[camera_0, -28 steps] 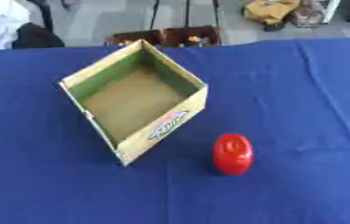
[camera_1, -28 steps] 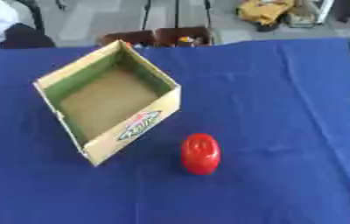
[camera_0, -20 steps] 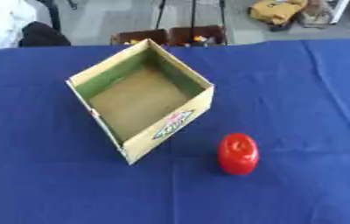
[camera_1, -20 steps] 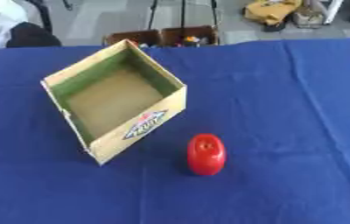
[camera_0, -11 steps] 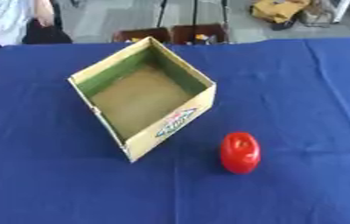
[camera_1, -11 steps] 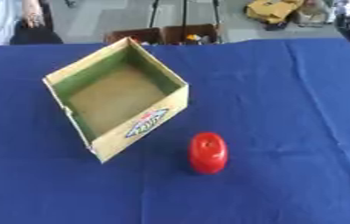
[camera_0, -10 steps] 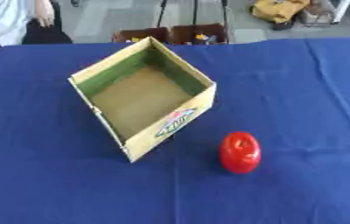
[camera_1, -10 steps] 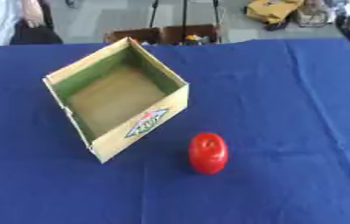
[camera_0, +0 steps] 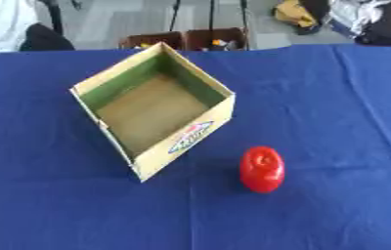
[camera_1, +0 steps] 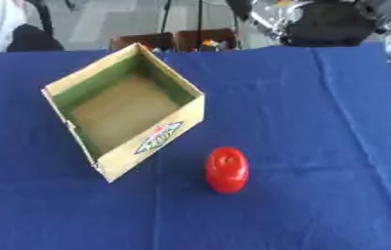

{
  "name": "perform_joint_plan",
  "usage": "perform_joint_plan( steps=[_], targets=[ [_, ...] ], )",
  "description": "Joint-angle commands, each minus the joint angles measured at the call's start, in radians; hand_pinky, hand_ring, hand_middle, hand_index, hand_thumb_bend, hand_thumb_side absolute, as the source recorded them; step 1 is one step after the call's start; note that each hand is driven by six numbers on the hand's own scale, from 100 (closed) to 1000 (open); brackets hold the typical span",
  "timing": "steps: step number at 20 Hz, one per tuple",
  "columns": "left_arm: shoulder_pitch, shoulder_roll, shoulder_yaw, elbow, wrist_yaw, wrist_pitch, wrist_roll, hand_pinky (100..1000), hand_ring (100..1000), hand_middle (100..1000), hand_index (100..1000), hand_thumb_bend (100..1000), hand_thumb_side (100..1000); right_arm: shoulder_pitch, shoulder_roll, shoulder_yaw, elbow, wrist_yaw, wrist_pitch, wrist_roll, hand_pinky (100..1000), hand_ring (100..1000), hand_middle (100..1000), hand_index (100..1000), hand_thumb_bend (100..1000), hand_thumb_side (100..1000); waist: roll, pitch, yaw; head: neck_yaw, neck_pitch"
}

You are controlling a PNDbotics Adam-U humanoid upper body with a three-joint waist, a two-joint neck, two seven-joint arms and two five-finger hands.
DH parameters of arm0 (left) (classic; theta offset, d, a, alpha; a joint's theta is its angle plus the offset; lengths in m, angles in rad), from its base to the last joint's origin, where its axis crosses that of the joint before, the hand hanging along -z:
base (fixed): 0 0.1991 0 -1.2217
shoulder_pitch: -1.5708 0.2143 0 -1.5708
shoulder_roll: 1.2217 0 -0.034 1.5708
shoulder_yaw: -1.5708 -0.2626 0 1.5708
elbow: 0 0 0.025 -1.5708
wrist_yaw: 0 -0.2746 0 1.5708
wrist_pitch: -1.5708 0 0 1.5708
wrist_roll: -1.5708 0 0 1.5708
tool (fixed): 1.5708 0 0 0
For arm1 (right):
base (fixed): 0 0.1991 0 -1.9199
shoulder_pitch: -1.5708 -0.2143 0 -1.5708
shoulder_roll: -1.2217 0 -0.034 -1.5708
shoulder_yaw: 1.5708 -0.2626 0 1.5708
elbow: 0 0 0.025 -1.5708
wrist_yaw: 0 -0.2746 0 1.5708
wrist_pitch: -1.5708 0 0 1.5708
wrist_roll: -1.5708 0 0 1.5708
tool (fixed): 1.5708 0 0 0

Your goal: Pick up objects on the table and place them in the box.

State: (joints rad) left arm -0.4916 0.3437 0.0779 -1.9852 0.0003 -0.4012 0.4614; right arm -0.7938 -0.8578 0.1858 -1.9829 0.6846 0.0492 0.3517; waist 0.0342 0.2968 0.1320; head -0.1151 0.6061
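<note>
An open cardboard box (camera_0: 201, 128) with green inner walls stands cornerwise on the blue tablecloth, left of the middle; nothing lies inside it. A red rounded object (camera_0: 262, 169), like a tomato or apple, sits on the cloth just right of the box's front corner and apart from it. A blurred black and silver shape, my right arm with its hand (camera_1: 325, 23), shows at the table's far right edge in the right eye view, far from the red object. My left hand shows in neither view.
The blue cloth (camera_0: 336, 97) covers the whole table. Beyond the far edge stand brown boxes (camera_0: 186, 38) on the floor and a dark chair (camera_0: 45, 38) at the far left.
A black and silver arm has come into view at the upper right. The box and the red object have not moved on the table.
</note>
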Motion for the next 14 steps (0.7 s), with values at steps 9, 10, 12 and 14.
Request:
perform_joint_plan(
  steps=[9,10,12,14],
  targets=[
    [-0.007,0.027,0.000,-0.015,0.003,0.003,-0.005,642,836,820,890,100,1000,-0.031,-0.025,0.070,-0.017,-0.004,0.086,0.321,779,826,834,898,643,866,-0.019,-0.034,0.004,-0.001,-0.012],
    [-0.008,0.027,0.000,-0.015,0.003,0.003,-0.005,642,836,820,890,100,1000,-0.029,-0.025,0.074,-0.017,-0.018,0.095,0.340,779,826,833,901,658,835,-0.019,-0.034,0.004,-0.001,-0.012],
    [-0.008,0.028,-0.001,-0.015,0.003,0.003,-0.005,642,836,820,889,100,1000,-0.024,-0.027,0.081,-0.017,-0.054,0.110,0.372,780,829,840,913,684,780,-0.020,-0.033,0.006,0.000,-0.013],
    [-0.009,0.028,-0.001,-0.015,0.003,0.003,-0.006,642,836,820,888,100,1000,-0.019,-0.028,0.087,-0.017,-0.097,0.126,0.401,779,829,850,927,708,729,-0.019,-0.033,0.007,-0.001,-0.014]
  ],
)
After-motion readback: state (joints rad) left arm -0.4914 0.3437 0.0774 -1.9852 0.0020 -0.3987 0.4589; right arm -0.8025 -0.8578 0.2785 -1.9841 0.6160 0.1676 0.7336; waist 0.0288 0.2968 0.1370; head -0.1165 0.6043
